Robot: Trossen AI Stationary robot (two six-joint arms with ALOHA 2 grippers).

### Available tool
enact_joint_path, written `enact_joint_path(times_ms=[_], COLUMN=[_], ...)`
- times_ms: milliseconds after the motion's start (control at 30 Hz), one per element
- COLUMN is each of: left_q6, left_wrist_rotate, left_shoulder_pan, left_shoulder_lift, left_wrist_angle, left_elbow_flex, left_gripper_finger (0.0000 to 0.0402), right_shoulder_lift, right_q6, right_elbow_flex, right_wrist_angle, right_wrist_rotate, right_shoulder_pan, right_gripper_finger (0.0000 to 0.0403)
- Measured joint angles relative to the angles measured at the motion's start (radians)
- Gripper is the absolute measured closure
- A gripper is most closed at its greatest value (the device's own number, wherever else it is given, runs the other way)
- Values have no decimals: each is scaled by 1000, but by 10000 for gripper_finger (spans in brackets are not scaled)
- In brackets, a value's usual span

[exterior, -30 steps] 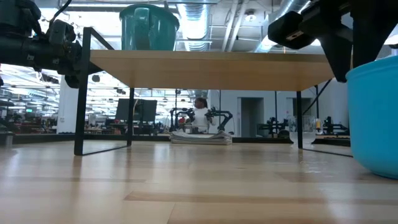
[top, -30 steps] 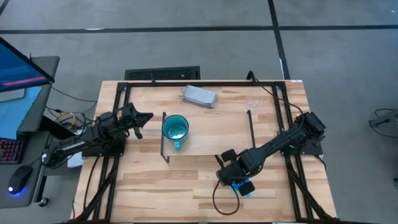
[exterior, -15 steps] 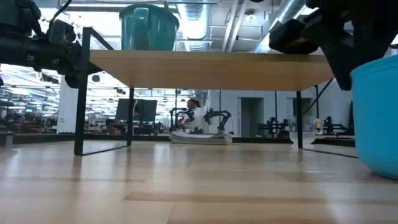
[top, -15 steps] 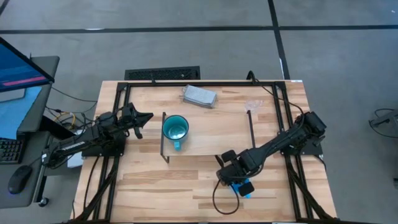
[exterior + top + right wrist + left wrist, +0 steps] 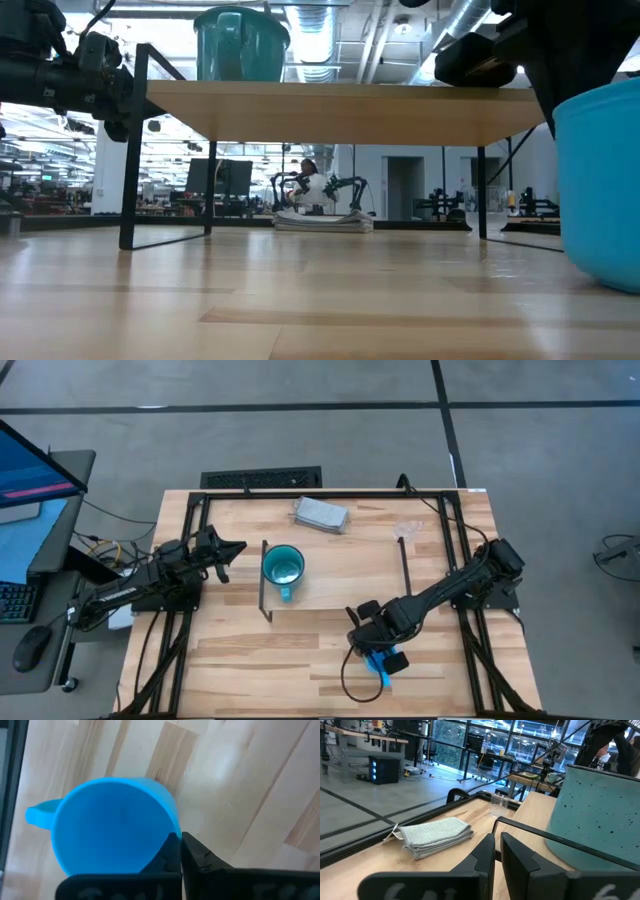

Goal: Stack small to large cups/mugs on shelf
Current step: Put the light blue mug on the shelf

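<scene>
Right gripper (image 5: 378,653) pinching blue mug (image 5: 112,825) rim, mug mostly hidden beneath it, left gripper (image 5: 228,550) closed, empty.

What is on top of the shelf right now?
Only the teal mug stands on the shelf, near its left end. The right arm covers the shelf's front right corner, so that bit is unseen. The blue mug is off it.

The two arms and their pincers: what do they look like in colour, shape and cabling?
Both arms are black and slender, built of jointed segments. A thin dark cable loops on the table beside the right pincer. The left pincer ends in two flat, matte black fingers with squared edges; the right one has the same dark, blocky fingers. Faint markings can be made out on both pincers.
</scene>
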Motion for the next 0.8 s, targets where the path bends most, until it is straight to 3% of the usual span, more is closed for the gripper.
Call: enact_joint_path(times_ms=[433, 800], left_q6=[0, 0], left_wrist_rotate=[0, 0], left_shoulder_pan=[0, 0], left_shoulder_lift=[0, 0], left_wrist_angle=[0, 0], left_elbow_flex=[0, 0], left_gripper_finger=[382, 382], right_shoulder_lift=[6, 4], right_q6=[147, 180], right_elbow_flex=[134, 341], right_wrist_angle=[-100, -321], right_wrist_rotate=[-144, -143], right_shoulder_pan=[-68, -80], right_gripper_finger=[399, 400])
